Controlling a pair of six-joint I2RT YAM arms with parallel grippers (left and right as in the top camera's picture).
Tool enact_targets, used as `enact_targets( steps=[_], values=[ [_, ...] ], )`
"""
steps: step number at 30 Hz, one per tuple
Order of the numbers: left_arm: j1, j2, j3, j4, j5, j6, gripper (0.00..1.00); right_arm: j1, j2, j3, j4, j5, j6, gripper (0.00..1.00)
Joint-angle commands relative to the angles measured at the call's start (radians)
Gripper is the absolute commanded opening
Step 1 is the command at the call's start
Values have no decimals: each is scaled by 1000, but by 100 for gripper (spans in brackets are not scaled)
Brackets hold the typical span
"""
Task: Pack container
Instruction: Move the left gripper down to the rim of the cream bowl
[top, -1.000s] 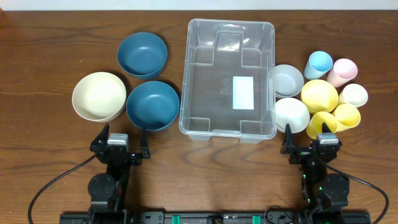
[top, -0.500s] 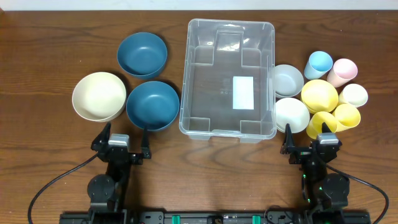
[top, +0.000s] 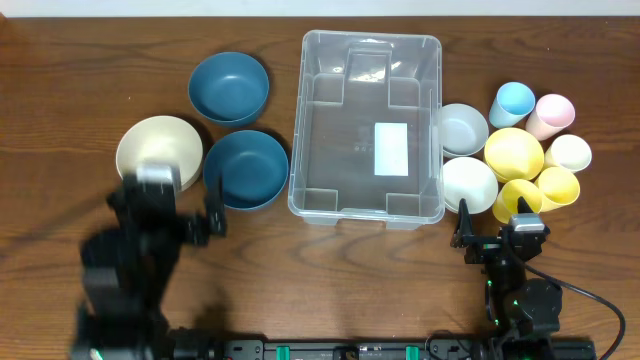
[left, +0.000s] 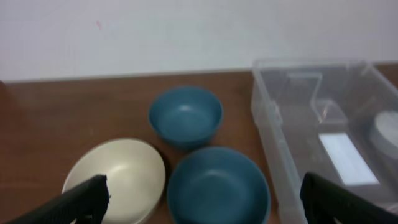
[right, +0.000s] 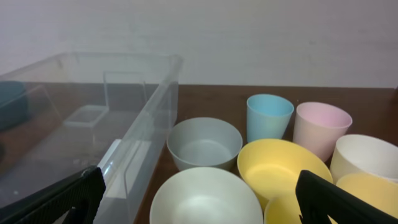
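Dark wooden table beneath a fixed overhead camera: the container, a large clear plastic bin with a white label on its bottom, stands upright at the middle of the tabletop. To its left sit a far blue bowl and a near blue bowl, the near one just beside the bin's left wall, with a cream bowl close at that bowl's left. Against the bin's right wall are a grey bowl and, nearer the robot, a white bowl. Beyond them cluster a yellow bowl, a light blue cup, a pink cup, a white cup and two yellow cups. The left gripper, blurred in the overhead view, overlaps the near edge of the cream bowl with its jaws spread wide and nothing between them; its wrist camera looks across the three left-hand bowls toward the bin. The right gripper sits at the table's near edge, just in front of the white bowl and the yellow cups, its fingers likewise wide apart and gripping nothing.
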Motion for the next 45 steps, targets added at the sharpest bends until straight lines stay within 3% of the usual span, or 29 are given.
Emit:
enact_targets(
  steps=[1,6,15,19,22,31,39,45],
  values=[
    [7,249,257,-153,39,28,98,-11,-6,-2,-5,0,-12,99],
    [7,510,507,-365,39,28,98,-11,-6,-2,-5,0,-12,99],
    [7,691,517,-462,39,25,98,-11,-6,-2,-5,0,-12,99],
    [29,743,518,-508,29,-125,98,-11,-6,-2,-5,0,-12,99],
    [84,764,517,-519,0,-250,98,-11,-6,-2,-5,0,-12,99],
    [364,765,514,-517,0,-435,98,-11,-6,-2,-5,0,-12,99],
    [626,770,443,-492,3,-493,98,-11,-6,-2,-5,0,-12,99],
    [671,776,315,-410,5,-492,98,-11,-6,-2,-5,0,-12,99]
  ],
)
